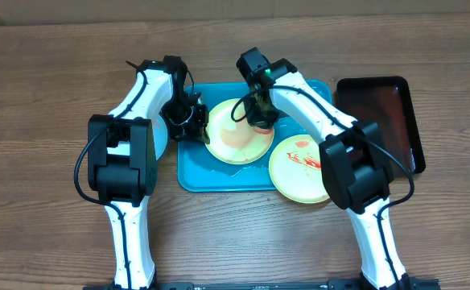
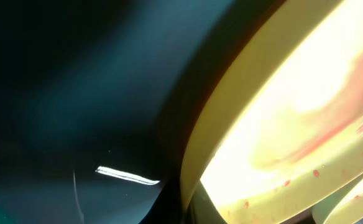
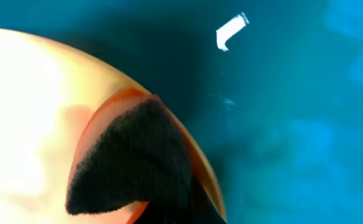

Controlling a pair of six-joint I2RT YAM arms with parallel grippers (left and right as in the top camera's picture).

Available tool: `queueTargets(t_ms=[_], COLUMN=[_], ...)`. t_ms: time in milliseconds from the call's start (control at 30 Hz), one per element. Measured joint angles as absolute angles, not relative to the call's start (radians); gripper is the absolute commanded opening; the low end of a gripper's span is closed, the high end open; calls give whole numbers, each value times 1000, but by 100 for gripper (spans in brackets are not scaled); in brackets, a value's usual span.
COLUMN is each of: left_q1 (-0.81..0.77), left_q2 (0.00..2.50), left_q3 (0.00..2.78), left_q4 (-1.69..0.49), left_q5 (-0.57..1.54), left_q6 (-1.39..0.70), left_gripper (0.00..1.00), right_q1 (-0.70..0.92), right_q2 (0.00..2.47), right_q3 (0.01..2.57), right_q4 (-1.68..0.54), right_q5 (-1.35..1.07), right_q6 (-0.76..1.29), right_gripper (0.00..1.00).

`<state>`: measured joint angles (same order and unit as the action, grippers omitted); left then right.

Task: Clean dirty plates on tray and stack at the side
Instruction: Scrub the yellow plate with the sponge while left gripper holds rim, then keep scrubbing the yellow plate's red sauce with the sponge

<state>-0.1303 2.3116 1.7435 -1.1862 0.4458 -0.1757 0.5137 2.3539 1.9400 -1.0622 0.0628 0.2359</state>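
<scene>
Two pale yellow-green round plastic plates are smeared: one plate (image 1: 231,138) mid-tray under the right gripper (image 1: 259,114), jaws seemingly clenched on a dark orange-edged sponge (image 3: 135,165); the other plate (image 1: 295,171) overhangs the large turquoise rectangular plastic tray (image 1: 195,173). The left gripper (image 1: 193,122) jaws: cannot tell. A pale blue round plate (image 1: 161,138) lies left, probably done.

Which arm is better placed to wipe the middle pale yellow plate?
Right: the right end effector holds a black sponge on the pale yellow round plastic plate; the left end effector sits at that plate's rim.

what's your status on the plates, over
Left tool at centre plate rim, right tool on it with orange-black pad; grips unclear. Second plate smeared red, overhanging tray edge. Nothing blocking.
</scene>
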Motion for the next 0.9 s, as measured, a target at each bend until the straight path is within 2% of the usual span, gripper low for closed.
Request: queueTargets(t_ms=[500, 900], left_q1=[-129, -129], left_q2=[2312, 2312], left_q3=[1743, 1743], left_q4=[-1188, -1189], left_q5=[441, 441], left_q6=[-176, -175], left_gripper=[4, 4], right_q1=[553, 578], right_q2=[2386, 2395], right_q3=[1942, 1954], right_q4=[-957, -1108], right_q5=[-224, -342], right_q6=[160, 130], right_gripper=[4, 4])
